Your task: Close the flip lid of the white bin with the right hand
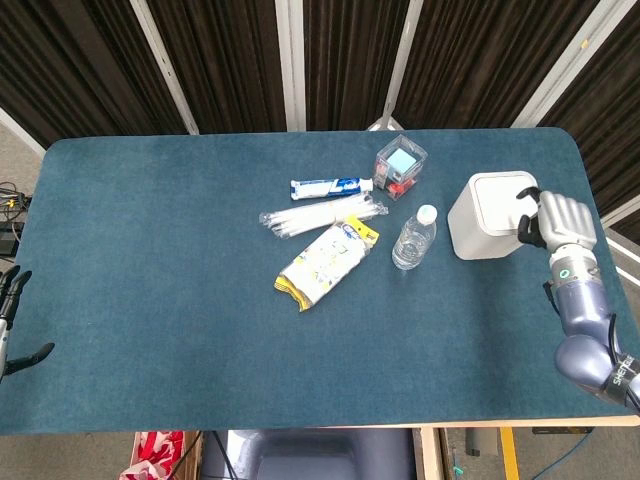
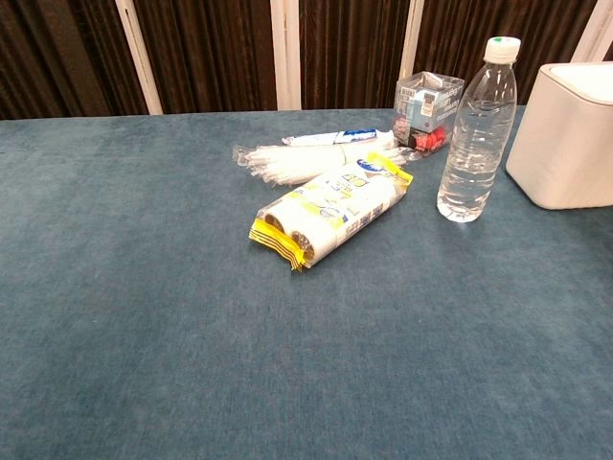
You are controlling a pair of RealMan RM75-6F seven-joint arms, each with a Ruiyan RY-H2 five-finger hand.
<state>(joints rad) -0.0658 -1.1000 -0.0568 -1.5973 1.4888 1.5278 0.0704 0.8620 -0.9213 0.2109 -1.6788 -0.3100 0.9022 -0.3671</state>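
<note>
The white bin [image 1: 488,218] stands on the right part of the table, and its flip lid [image 1: 500,196] lies flat across the top. The chest view shows the same bin [image 2: 573,139] at the right edge, with no hand visible there. My right hand [image 1: 560,218] is at the bin's right side, back of the hand up. Its fingers are curled down towards the lid's right edge and hold nothing. My left hand [image 1: 10,322] hangs off the table's left edge, low, with fingers apart and empty.
A water bottle [image 1: 414,238] stands just left of the bin. Further left lie a yellow-trimmed packet [image 1: 326,264], a bundle of straws [image 1: 320,216] and a toothpaste tube [image 1: 330,187]. A clear box [image 1: 400,165] stands behind them. The table's right edge [image 1: 600,240] runs beside my right hand.
</note>
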